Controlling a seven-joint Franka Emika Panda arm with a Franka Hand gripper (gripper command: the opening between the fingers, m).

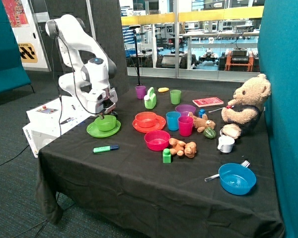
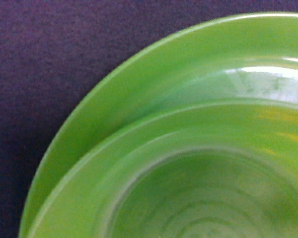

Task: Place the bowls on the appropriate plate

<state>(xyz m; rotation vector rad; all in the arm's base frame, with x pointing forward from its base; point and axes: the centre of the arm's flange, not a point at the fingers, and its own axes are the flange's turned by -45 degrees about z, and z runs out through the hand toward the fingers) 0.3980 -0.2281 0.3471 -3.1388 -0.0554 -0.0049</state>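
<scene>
While you cannot tell how the gripper (image 1: 107, 115) jaws stand, lifting carelessly could drag the green bowl (image 1: 106, 122) beneath them off its green plate (image 1: 93, 131).

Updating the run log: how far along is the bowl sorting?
Looks done: orange-red bowl sits on the orange plate, and the lime green bowl sits on the green plate. In hand: the gripper is right above the green bowl, grip state unclear. Left: backing the arm away, at most.
</scene>
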